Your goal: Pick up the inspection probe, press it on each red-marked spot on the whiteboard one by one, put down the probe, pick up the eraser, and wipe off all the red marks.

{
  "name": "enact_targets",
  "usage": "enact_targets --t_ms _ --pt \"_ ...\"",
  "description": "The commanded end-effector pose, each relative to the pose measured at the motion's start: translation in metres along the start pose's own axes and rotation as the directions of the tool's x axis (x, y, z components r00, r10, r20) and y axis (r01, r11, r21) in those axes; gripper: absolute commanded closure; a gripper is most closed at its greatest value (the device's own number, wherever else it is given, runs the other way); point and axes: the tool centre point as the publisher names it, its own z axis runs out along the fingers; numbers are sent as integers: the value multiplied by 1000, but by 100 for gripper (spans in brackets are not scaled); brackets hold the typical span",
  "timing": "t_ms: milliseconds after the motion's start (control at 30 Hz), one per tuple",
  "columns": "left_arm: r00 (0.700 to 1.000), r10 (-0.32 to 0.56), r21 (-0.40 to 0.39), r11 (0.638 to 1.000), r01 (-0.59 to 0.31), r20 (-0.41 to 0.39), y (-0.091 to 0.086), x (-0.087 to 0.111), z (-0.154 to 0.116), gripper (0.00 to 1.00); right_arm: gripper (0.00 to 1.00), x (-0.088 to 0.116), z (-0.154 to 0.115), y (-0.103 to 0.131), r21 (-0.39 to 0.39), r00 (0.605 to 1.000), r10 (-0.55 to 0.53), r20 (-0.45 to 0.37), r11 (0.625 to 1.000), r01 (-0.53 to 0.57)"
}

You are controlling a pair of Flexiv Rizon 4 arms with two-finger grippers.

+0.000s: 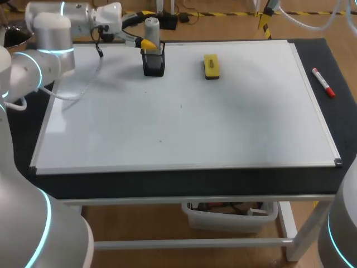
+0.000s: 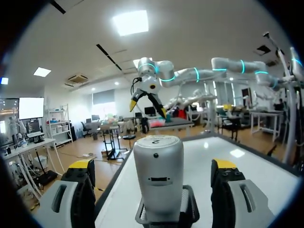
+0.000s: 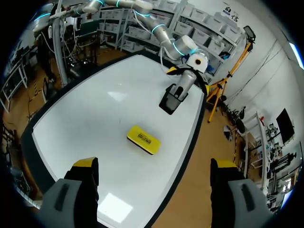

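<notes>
My left gripper (image 2: 152, 164) sits at the far edge of the whiteboard (image 1: 184, 128), a little left of centre, with the inspection probe (image 2: 158, 175) standing between its fingers (image 2: 78, 190). The jaws are spread wide, and I can see a gap on either side of the probe, so nothing is gripped. The probe, a grey cylinder, stands upright in its black holder (image 2: 187, 209) on the board. The yellow eraser (image 1: 211, 66) lies flat on the whiteboard, just to the right of the holder and apart from it. My right gripper (image 3: 154, 164) hangs high above the board with its jaws fully apart and holding nothing; the eraser is ahead of it and the probe beyond that. A red marker (image 1: 323, 82) lies on the dark tabletop (image 1: 334, 61) beside the board's right edge.
</notes>
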Motion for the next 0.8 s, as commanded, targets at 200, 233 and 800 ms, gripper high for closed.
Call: enact_targets --t_ms 200,233,800 --pt "908 62 -317 945 80 414 -27 40 -30 0 0 -5 -3 -3 -4 1000 -1 -16 1000 1" --pt "898 74 -344 935 89 435 -28 43 -32 0 0 -5 -3 -3 -4 1000 -1 -16 1000 1" --pt "714 258 -502 852 151 651 -59 120 -80 0 0 -5 -3 -3 -4 1000 -1 -16 1000 1"
